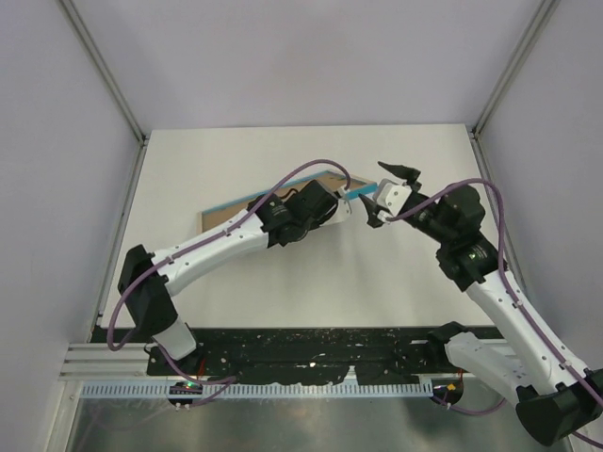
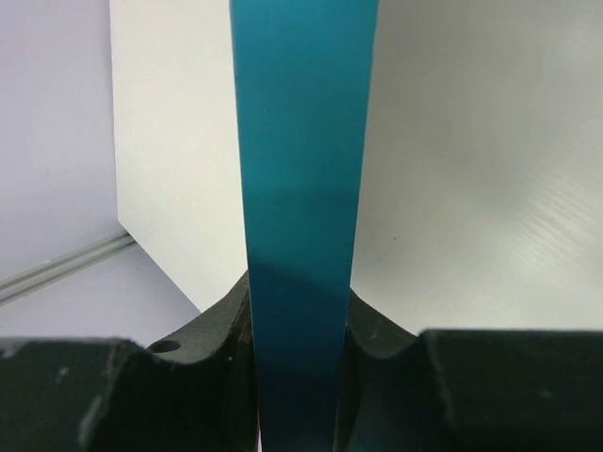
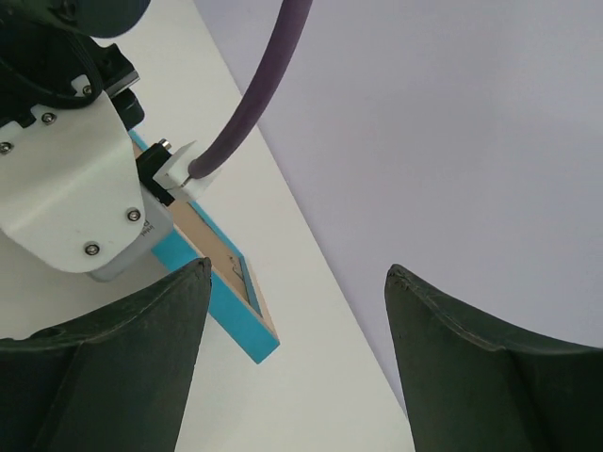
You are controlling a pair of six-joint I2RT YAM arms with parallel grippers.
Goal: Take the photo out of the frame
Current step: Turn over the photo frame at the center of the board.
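My left claw (image 2: 300, 331) is clamped on the thin edge of the frame (image 2: 301, 141) over the table (image 1: 236, 282), my right claw (image 3: 297, 311) spread wide near its free corner; it seems light, stiff and slick, so I'd pinch the rails.

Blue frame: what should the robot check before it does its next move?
1. Hold on the frame: ok, the left gripper is shut on its blue edge.
2. Free helper: ok, the right gripper is open with nothing in it.
3. Room to move: ok, the frame's free corner lies near the right gripper but not touching it.
4. Where the photo is: cannot tell, no view shows it.
5. Backing off or on: cannot tell.
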